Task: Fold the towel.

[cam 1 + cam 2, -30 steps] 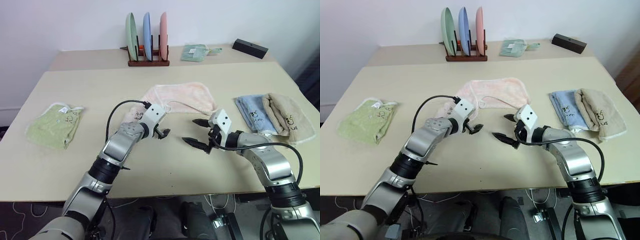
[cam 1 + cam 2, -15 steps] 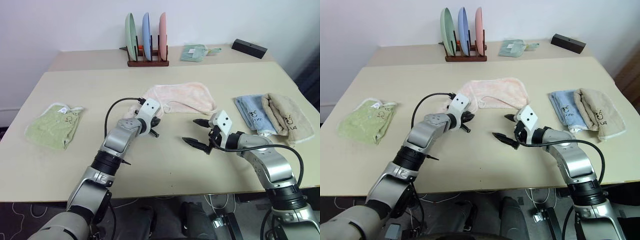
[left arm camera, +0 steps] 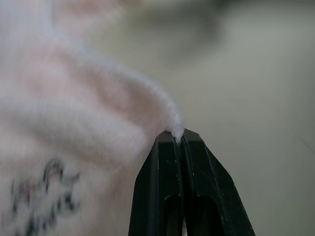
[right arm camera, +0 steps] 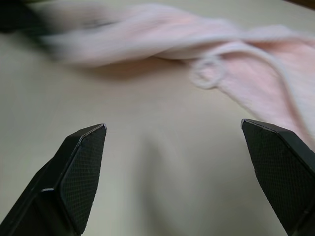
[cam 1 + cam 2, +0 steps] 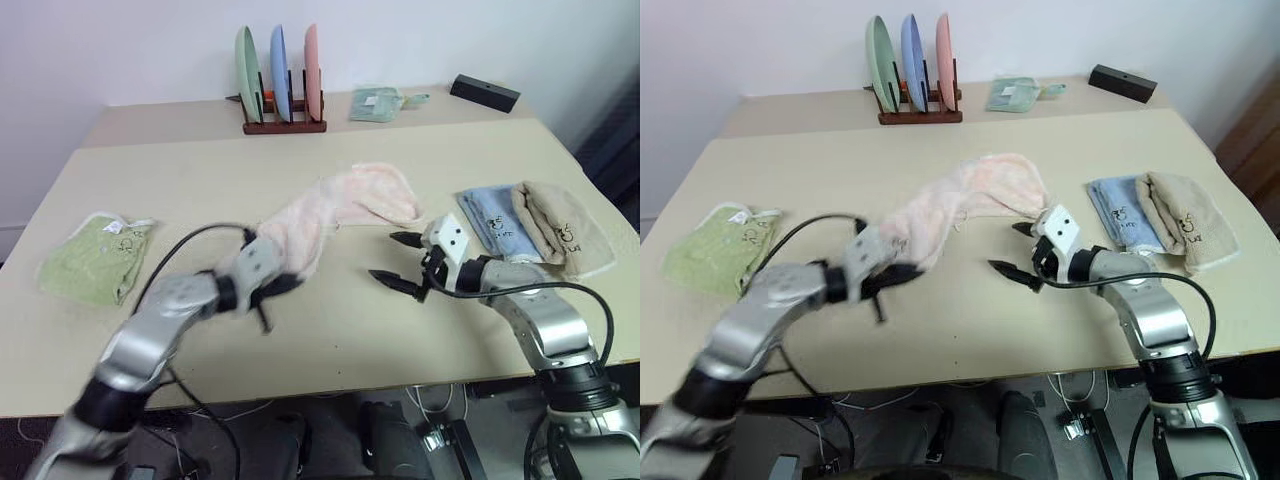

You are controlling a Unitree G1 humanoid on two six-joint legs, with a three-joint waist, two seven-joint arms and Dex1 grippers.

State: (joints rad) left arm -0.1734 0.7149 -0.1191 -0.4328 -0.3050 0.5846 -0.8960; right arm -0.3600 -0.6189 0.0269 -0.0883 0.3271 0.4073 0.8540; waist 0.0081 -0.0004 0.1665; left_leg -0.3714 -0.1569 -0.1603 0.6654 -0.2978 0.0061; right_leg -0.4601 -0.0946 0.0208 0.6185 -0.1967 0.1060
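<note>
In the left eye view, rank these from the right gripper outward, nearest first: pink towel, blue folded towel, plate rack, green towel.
From the right gripper:
1. Pink towel, just beyond and to its left.
2. Blue folded towel, to its right.
3. Plate rack, at the far edge.
4. Green towel, across the table on the left.

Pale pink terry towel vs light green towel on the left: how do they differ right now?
The pale pink terry towel is stretched out, one end lifted off the beige table, pinched in the left gripper's shut jaws. The light green towel lies folded and flat, untouched. Both are terry with a dark printed mark.
</note>
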